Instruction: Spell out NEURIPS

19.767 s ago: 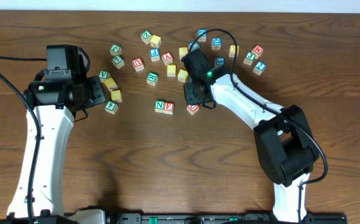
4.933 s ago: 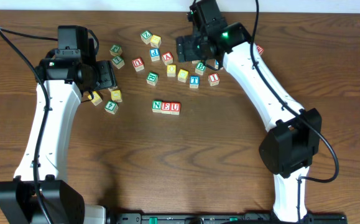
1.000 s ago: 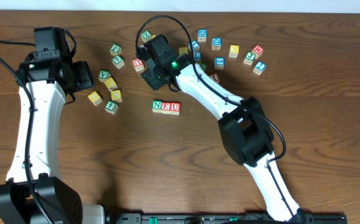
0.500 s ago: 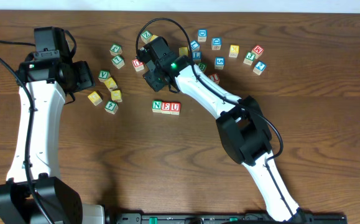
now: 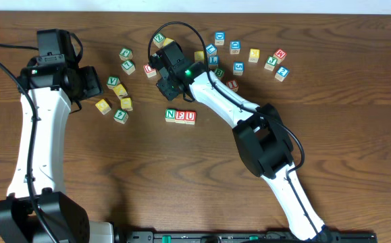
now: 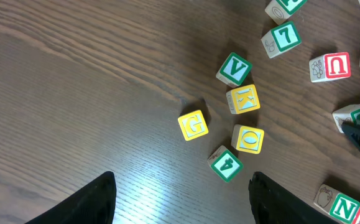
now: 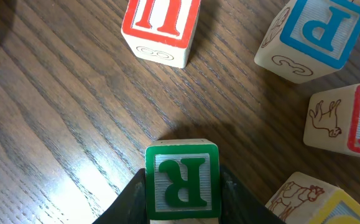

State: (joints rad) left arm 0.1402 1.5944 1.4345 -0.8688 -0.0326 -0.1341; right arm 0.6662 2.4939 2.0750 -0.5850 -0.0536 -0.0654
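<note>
Dark brown wooden table (image 5: 181,175) lies under both arms, with small letter cubes scattered along its far half. The right gripper (image 7: 183,206) is closed narrowly on the green R cube (image 7: 182,179), with dark fingers (image 7: 132,200) pressed to its two sides and the letter face turned toward the wrist camera.

Several cubes crowd around it, and none touches it:
- a second red U cube (image 7: 161,25)
- a blue P cube (image 7: 313,34)
- a red-faced cube with an animal drawing (image 7: 341,124), cut off by the right edge
- a yellow cube (image 7: 323,208), cut off at the corner

Whether the R cube rests on the wood or hangs just above it cannot be told. From overhead, the right wrist hides the R cube completely.

Nearer the robot, the N cube (image 5: 171,115), E cube (image 5: 181,116) and U cube (image 5: 190,117) stand touching in a row, just beside the right gripper but apart from it.

The left gripper (image 6: 183,202) is spread wide with nothing in it, over bare wood, and only its finger ends show at the bottom edge. Ahead of it sits a loose cluster: green V cube (image 6: 234,68), yellow K cube (image 6: 242,98), yellow G cube (image 6: 193,124), yellow O cube (image 6: 249,138) and green 4 cube (image 6: 226,163). The letters on the far-right cubes in the overhead view are too small to read.
</note>
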